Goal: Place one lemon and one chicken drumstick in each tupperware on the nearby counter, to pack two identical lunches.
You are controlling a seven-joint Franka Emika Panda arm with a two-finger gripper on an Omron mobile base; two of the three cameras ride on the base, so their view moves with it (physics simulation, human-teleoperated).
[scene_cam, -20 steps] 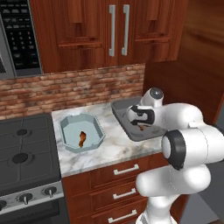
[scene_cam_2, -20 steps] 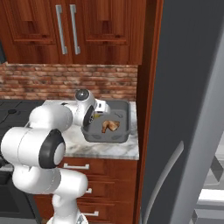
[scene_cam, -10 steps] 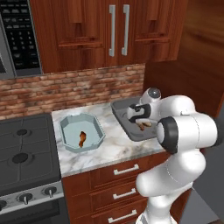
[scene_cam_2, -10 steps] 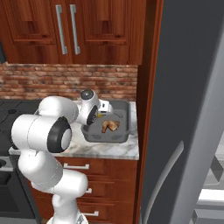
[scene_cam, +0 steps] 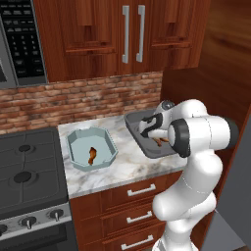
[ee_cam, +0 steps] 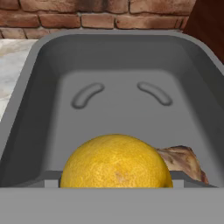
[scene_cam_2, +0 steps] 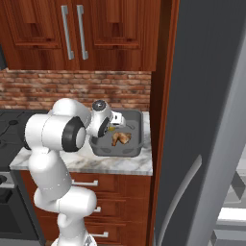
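Note:
My gripper (scene_cam: 145, 130) hangs low inside the dark grey tupperware (scene_cam: 128, 125) at the right end of the counter (scene_cam: 127, 166), shut on a lemon (ee_cam: 116, 162). The yellow fruit sits right under the hand camera and hides the fingertips. From the right, the lemon (scene_cam_2: 111, 129) peeks out at the gripper (scene_cam_2: 108, 127) above the tub's floor. A brown chicken drumstick (ee_cam: 181, 159) lies on that floor just beside the lemon, also visible as the drumstick (scene_cam_2: 121, 138). The pale blue-grey tupperware (scene_cam: 110, 147) to the left holds another drumstick (scene_cam: 91, 154).
A black stove (scene_cam: 24, 171) borders the counter on the left. A tall grey fridge (scene_cam_2: 206, 120) and a wooden side panel (scene_cam: 206, 73) close the right. The brick backsplash (scene_cam: 73, 98) and wall cabinets (scene_cam: 127, 34) stand behind and above the tubs.
The arm's elbow and upper links have swung round toward the counter. The gripper has stayed over the dark grey tupperware with the lemon still in it.

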